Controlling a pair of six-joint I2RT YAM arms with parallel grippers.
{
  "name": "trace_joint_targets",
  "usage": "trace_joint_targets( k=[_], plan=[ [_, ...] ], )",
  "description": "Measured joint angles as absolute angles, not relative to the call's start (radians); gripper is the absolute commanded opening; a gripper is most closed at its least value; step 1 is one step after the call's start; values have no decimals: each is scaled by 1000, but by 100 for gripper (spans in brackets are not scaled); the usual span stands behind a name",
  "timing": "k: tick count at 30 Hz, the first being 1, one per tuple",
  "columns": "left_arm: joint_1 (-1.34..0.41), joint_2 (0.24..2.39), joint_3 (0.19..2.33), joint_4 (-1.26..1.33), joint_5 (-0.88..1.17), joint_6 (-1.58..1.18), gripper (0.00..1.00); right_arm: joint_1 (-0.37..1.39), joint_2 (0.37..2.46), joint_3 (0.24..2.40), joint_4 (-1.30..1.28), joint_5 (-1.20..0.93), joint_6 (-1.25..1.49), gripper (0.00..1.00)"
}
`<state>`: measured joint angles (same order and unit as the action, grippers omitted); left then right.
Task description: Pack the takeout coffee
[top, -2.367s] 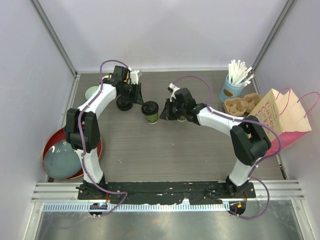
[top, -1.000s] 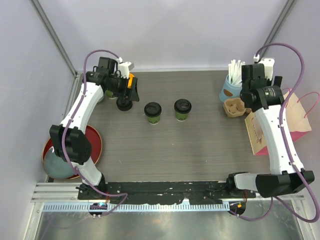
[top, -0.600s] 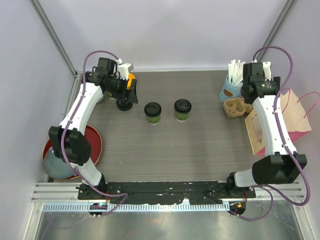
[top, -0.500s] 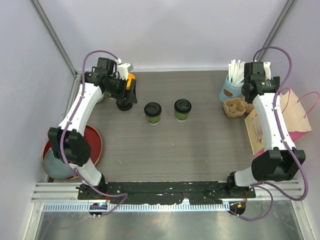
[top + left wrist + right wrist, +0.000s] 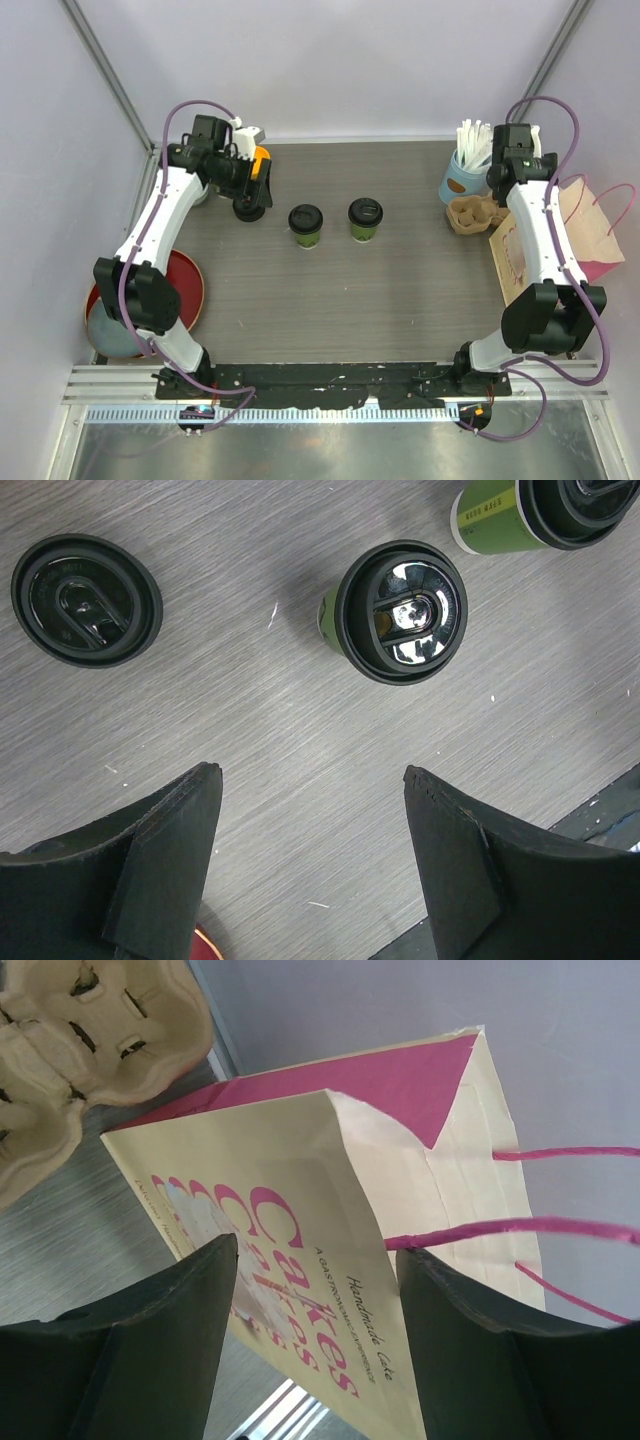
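Note:
Two takeout coffee cups, dark green with black lids, stand upright mid-table: the left cup (image 5: 305, 223) (image 5: 400, 612) and the right cup (image 5: 365, 218) (image 5: 540, 515). My left gripper (image 5: 258, 188) (image 5: 312, 780) hovers open at the back left, above bare table just short of the left cup, holding nothing. My right gripper (image 5: 315, 1250) hangs open at the back right, over the upper edge of the cream and pink paper bag (image 5: 560, 235) (image 5: 330, 1180), touching nothing. Both cups are free of any grip.
A loose black lid (image 5: 250, 208) (image 5: 87, 600) lies by the left gripper. A brown pulp cup carrier (image 5: 475, 213) (image 5: 90, 1060) sits beside the bag, with a light-blue cup of white straws (image 5: 465, 172) behind it. A red tray (image 5: 190, 300) with a grey plate is near left.
The right gripper has moved away from the right cup and swung to the back right over the bag, its jaws narrowing a little. The left arm has risen and opened its gripper.

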<state>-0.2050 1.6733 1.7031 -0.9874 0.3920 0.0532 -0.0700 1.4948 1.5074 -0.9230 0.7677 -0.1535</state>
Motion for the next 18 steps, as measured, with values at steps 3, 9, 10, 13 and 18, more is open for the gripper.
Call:
trace_joint_targets(
  k=[3, 9, 10, 13, 18],
  plan=[
    [-205, 1673, 1703, -989, 392, 58, 77, -96, 1495, 1505, -910, 747, -167, 40],
    [-205, 1673, 1703, -994, 392, 62, 77, -113, 1487, 1503, -904, 714, -179, 11],
    [-205, 1673, 1703, -994, 392, 63, 77, -113, 1485, 1500, -905, 709, -177, 7],
    [-205, 1673, 1703, -997, 392, 65, 77, -112, 1475, 1489, -923, 692, -168, 1],
    [-205, 1673, 1703, -1000, 393, 65, 77, -112, 1423, 1490, -968, 690, -148, 1]
  ],
)
